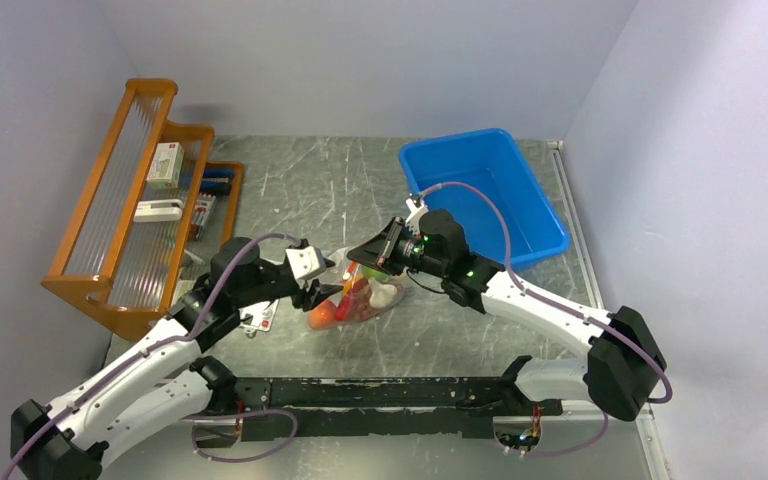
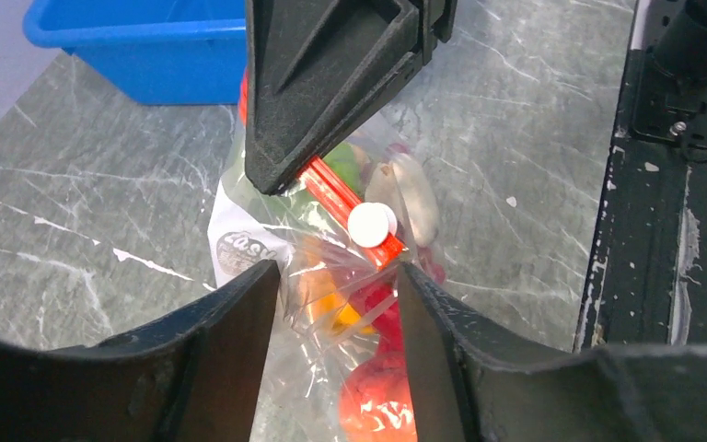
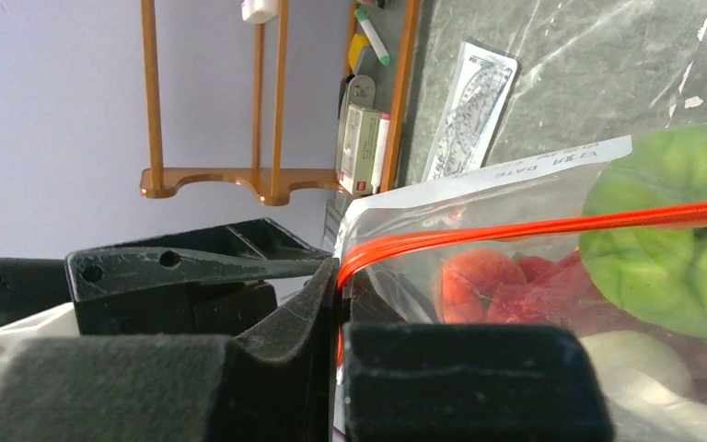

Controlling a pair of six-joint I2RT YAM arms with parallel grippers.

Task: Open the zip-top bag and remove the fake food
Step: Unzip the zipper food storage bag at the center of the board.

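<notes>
So from the top camera, the clear crinkly plastic zip-top bag (image 1: 355, 300) is sitting mid-table, just beyond the arm bases and right between the two grippers, with the colourful plastic fake food (image 1: 322, 315) all lying inside it. The left gripper (image 1: 318, 295) is coming at it from the left and the right gripper (image 1: 356, 257) is reaching over its far edge. A blue plastic bin (image 1: 535, 235) is sitting far right, an orange wooden rack (image 1: 110, 290) far left, and a flat white card packet (image 1: 260, 318) is lying just left of the bag. On the left wrist camera, the left gripper (image 2: 339, 276) is closing its fingers (image 2: 202, 359), straddling the bag's crinkly film; I can't tell if they're actually touching it. Just past them, the right gripper's black finger is clamping the orange-red zip strip (image 2: 350, 207). On the right wrist camera, the right gripper (image 3: 336, 276) is squeezing its fingers together on the strip's end, with green, red and white food pieces showing through the plastic beside it.
</notes>
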